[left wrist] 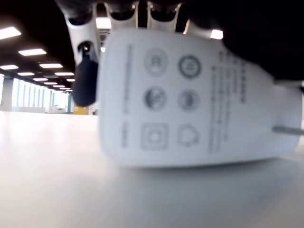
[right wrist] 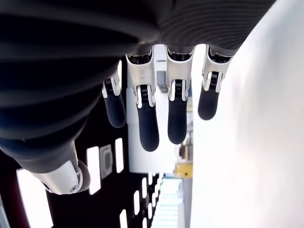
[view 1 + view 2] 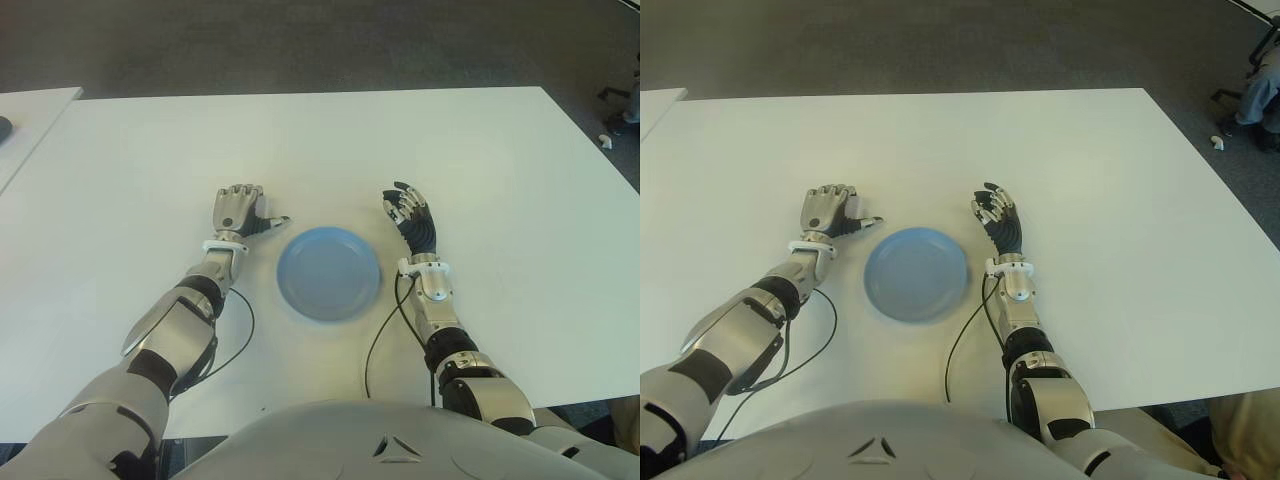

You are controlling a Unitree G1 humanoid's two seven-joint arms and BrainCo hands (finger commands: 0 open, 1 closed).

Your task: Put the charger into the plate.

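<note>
Left hand [image 3: 238,210] grips the white charger [image 1: 190,99], printed symbols showing, beside the blue plate [image 3: 329,273].

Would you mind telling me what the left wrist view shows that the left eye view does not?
Only the left wrist view shows the white charger, printed face and a metal prong, under the left hand's fingers. Only the left eye view shows the empty blue plate, with the open right hand on its right. Both show the left hand and the white table.
</note>
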